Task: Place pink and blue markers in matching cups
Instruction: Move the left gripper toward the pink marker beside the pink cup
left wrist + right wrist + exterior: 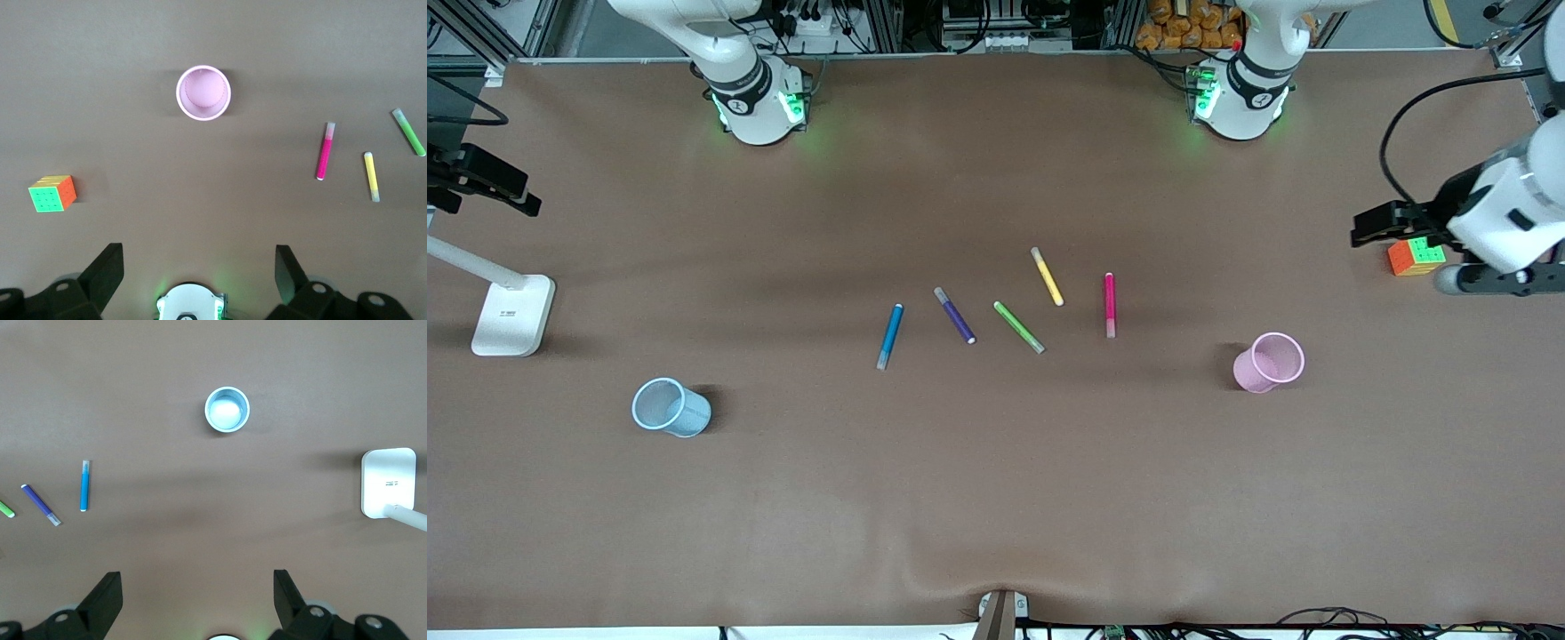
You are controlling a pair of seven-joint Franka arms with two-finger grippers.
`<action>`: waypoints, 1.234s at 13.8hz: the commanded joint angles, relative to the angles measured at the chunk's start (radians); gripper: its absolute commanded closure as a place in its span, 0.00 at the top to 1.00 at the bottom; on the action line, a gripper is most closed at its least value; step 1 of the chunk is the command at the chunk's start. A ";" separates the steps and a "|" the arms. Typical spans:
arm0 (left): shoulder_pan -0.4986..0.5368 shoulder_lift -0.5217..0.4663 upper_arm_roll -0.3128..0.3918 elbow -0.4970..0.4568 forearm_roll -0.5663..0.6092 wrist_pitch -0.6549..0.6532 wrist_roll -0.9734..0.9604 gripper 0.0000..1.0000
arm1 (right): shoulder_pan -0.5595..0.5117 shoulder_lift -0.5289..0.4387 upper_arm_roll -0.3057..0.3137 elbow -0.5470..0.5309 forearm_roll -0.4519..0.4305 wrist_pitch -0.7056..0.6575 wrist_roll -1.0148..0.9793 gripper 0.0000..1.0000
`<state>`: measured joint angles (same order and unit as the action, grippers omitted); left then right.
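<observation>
The pink marker (1110,304) and the blue marker (889,336) lie flat near the table's middle. The pink cup (1270,362) stands upright toward the left arm's end. The blue cup (670,407) stands upright toward the right arm's end. My left gripper (199,252) is open and empty, held high over the table, with the pink cup (203,93) and pink marker (325,151) in its view. My right gripper (196,577) is open and empty, also high, with the blue cup (227,409) and blue marker (85,485) in its view.
A purple marker (954,315), a green marker (1018,326) and a yellow marker (1047,276) lie between the blue and pink ones. A colourful cube (1416,256) sits at the left arm's end. A white stand base (513,315) sits at the right arm's end.
</observation>
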<state>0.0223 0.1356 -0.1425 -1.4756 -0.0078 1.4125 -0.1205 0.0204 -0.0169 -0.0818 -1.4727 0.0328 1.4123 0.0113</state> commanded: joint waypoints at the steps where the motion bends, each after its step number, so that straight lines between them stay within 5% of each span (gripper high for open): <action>1: -0.021 0.030 -0.002 0.009 -0.012 0.002 -0.021 1.00 | -0.014 -0.006 0.010 0.005 0.016 -0.003 -0.010 1.00; 12: -0.165 0.199 0.000 -0.052 -0.018 0.238 -0.074 1.00 | -0.016 -0.006 0.010 0.005 0.016 -0.003 -0.010 1.00; 17: -0.185 0.236 0.000 -0.051 -0.018 0.237 -0.145 1.00 | -0.016 -0.006 0.010 0.005 0.016 -0.003 -0.010 1.00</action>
<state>-0.1498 0.3714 -0.1452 -1.5375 -0.0294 1.6544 -0.2366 0.0205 -0.0169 -0.0814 -1.4727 0.0329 1.4123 0.0111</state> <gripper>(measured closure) 0.000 0.000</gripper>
